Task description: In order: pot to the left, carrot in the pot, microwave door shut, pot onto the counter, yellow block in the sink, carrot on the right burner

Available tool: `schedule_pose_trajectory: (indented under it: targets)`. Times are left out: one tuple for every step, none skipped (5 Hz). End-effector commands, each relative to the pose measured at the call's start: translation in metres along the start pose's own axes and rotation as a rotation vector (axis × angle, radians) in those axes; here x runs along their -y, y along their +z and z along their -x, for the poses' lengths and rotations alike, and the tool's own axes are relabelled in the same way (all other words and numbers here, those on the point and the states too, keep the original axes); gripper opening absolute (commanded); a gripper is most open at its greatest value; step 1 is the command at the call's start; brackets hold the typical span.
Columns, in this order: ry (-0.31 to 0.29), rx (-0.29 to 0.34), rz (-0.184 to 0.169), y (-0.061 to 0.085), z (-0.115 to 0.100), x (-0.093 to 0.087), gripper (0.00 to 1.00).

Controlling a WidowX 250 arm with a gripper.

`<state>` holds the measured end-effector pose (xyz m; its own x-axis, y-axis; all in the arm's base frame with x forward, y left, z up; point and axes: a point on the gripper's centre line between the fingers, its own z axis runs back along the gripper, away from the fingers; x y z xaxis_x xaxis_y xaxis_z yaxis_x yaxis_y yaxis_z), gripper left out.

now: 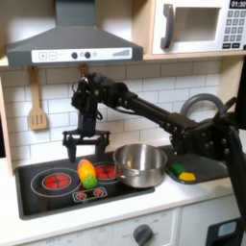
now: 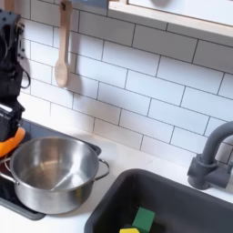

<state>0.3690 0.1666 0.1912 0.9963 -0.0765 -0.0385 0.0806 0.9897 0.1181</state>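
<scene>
The steel pot stands empty at the right end of the black cooktop, beside the right burner. The carrot, orange-yellow with a green tip, lies on the cooktop between the burners, left of the pot. My gripper hangs open just above the carrot, fingers spread to either side. The yellow block lies in the sink beside a flat green piece. The microwave door looks shut. The cream counter runs along the front.
A wooden spoon hangs on the tiled wall. The range hood juts out above the cooktop. The dark faucet arches over the sink. The left burner glows red.
</scene>
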Motion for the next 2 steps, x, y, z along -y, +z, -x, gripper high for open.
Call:
schedule_pose_trajectory:
  targets:
    - [-0.038, 0.07, 0.03, 0.029, -0.012, 0.015, 1.0]
    - [-0.101, 0.089, 0.056, 0.039, -0.01, 0.033, 1.0]
